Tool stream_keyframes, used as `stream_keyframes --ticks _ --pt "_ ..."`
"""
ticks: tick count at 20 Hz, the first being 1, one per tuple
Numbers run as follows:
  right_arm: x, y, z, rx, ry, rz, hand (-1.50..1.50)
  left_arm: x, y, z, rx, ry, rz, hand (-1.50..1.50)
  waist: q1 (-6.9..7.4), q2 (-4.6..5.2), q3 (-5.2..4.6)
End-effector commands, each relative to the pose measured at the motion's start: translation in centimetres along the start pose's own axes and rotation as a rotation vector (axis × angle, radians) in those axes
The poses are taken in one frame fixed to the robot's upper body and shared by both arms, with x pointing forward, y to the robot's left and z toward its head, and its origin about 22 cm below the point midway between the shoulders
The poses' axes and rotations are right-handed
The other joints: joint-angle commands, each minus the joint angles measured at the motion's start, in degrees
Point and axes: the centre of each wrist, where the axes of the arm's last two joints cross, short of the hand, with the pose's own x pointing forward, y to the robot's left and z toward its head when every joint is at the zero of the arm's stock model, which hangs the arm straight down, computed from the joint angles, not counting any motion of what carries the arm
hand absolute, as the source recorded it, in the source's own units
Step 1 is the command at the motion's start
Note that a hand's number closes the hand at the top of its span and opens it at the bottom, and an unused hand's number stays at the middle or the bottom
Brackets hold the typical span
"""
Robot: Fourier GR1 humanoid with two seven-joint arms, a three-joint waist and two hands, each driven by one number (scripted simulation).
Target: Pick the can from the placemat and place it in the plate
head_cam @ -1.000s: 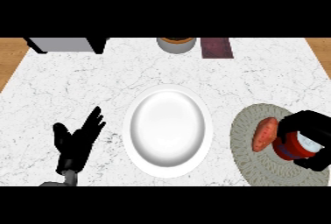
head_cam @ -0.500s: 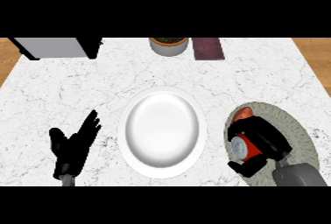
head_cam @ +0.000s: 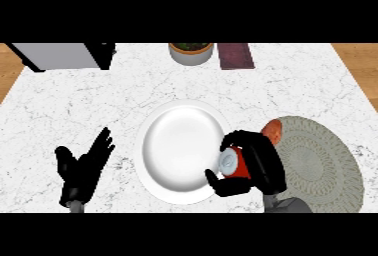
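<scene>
1. Since half a second ago, the can (head_cam: 233,163) has been carried off the placemat (head_cam: 325,160) toward the plate (head_cam: 173,145); it is now seen at the plate's right rim, partly over the white surface.
2. The can is held in the right hand (head_cam: 255,167), whose fingers and thumb are curled round its red body, with the pale end of the can turned toward the plate.
3. Whether the can touches the plate or is held above it cannot be told from this view.
4. An orange-red round thing (head_cam: 273,130) is left on the placemat's upper left edge, just beyond the right hand's fingers; what it is cannot be made out.
5. The placemat, round and grey-green, is seen right of the plate, partly covered by the right forearm at its lower left.
6. The left hand (head_cam: 83,167) is shown at the lower left of the counter (head_cam: 148,85), well apart from the plate, fingers straight and spread, nothing held.
7. At the counter's far edge a potted plant (head_cam: 191,52) is seen in a pale pot, with a dark red rectangular item (head_cam: 235,55) just beside it on the right.
8. A grey box with a black side (head_cam: 66,55) is seen at the far left corner.
</scene>
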Motion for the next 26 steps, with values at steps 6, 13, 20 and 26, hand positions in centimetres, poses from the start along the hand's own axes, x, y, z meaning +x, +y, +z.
stream_keyframes --ticks 6,13,20,26 --pt "6.2 1.2 2.3 -0.342 0.217 -0.191 1.5 0.2 0.1 0.0 -0.009 0.014 -0.003 0.0 1.01 0.88 0.07" --pt "9.4 3.2 3.6 -0.555 0.285 -0.234 1.5 0.3 -0.2 -0.2 -0.016 0.006 -0.009 0.0 1.82 1.87 -0.23" --pt "8.4 4.2 2.1 -0.718 0.373 -0.117 1.5 0.3 0.1 0.0 -0.039 0.003 -0.023 0.0 2.76 2.46 -0.05" --pt "9.0 4.3 -2.8 -0.784 0.419 -0.062 1.5 1.7 -1.4 -0.6 -0.067 -0.006 -0.013 0.0 4.28 2.72 0.09"
